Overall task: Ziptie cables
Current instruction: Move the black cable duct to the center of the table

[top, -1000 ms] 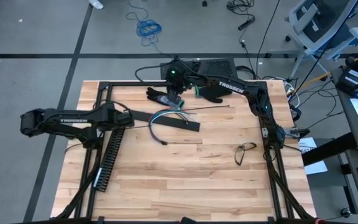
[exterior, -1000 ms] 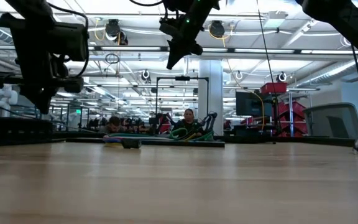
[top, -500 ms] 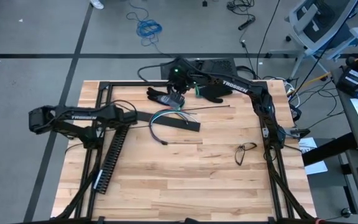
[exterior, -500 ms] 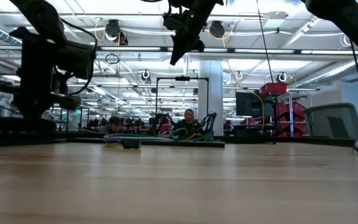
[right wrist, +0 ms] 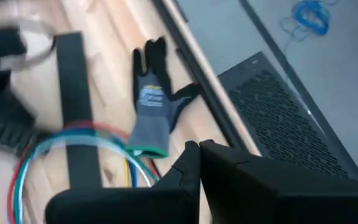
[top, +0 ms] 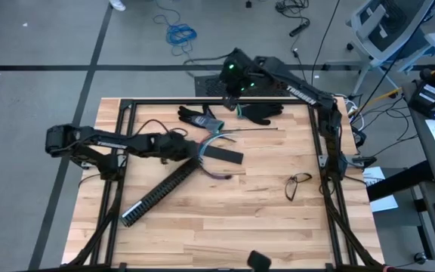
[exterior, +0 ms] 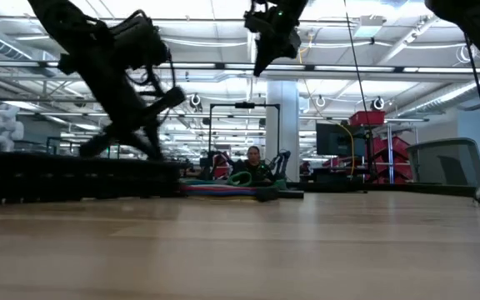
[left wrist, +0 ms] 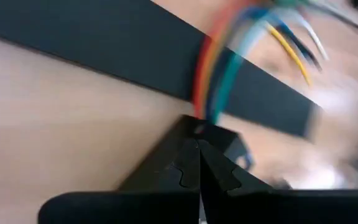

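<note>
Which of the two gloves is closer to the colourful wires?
The grey-and-black glove, lying just beside the cables. The other glove, all black, sits farther along the table's back edge, under the right arm.

The left wrist view smears the cables, whose far ends show at the picture's upper right.

The cables, a small bundle of thin red, blue, green and yellow wires, were laid flat on the wooden table in a curved arc, draped across a flat black strip near the table's middle.
</note>
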You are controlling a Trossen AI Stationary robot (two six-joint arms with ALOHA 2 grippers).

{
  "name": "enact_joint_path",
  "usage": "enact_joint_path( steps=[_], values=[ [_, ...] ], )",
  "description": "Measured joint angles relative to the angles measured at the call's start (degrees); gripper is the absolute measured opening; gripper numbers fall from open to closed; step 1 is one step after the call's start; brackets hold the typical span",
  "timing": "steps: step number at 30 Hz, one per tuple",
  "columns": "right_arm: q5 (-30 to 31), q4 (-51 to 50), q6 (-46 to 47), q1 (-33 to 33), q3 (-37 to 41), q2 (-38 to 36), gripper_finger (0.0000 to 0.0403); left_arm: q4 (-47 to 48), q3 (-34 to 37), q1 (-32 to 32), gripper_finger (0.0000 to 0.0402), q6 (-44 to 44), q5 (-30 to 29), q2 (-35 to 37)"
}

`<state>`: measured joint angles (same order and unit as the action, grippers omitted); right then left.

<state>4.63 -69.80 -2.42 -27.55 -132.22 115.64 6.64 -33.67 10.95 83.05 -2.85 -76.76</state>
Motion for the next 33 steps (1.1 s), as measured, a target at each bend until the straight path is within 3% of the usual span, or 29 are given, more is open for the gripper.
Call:
enact_joint_path(
  steps=[5, 10, 13, 17, 20, 26, 33],
  values=[
    [1.4, -0.2, 1.9, -2.8, 0.0, -4.3, 0.0, -9.6, -4.1, -1.4, 0.0, -14.3, 0.5, 0.5],
    [2.9, -1.1, 4.0, -4.5, 0.0, -8.4, 0.0, -7.3, -11.7, -2.0, 0.0, -42.8, -1.5, 5.5],
    [2.9, -3.7, 4.7, -4.4, 0.0, -10.5, 0.0, 4.1, -16.7, -5.5, 0.0, -53.9, -2.5, 9.6],
    [3.0, -8.0, 4.3, -4.1, 0.0, -11.9, 0.0, 30.3, -23.0, -15.8, 0.0, -57.7, -14.5, 11.3],
    [3.2, -9.0, 4.0, -4.1, 0.0, -12.3, 0.0, 43.8, -26.4, -26.2, 0.0, -53.5, -21.7, 10.7],
    [3.0, -8.3, 3.1, -4.1, 0.0, -12.2, 0.0, 53.8, -27.6, -43.7, 0.0, -37.0, -18.1, 8.7],
    [2.3, -4.4, 2.0, -3.5, 3.6, -12.0, 0.0, 64.9, -27.7, -54.1, 0.0, -8.2, -18.4, 5.6]
  ],
)
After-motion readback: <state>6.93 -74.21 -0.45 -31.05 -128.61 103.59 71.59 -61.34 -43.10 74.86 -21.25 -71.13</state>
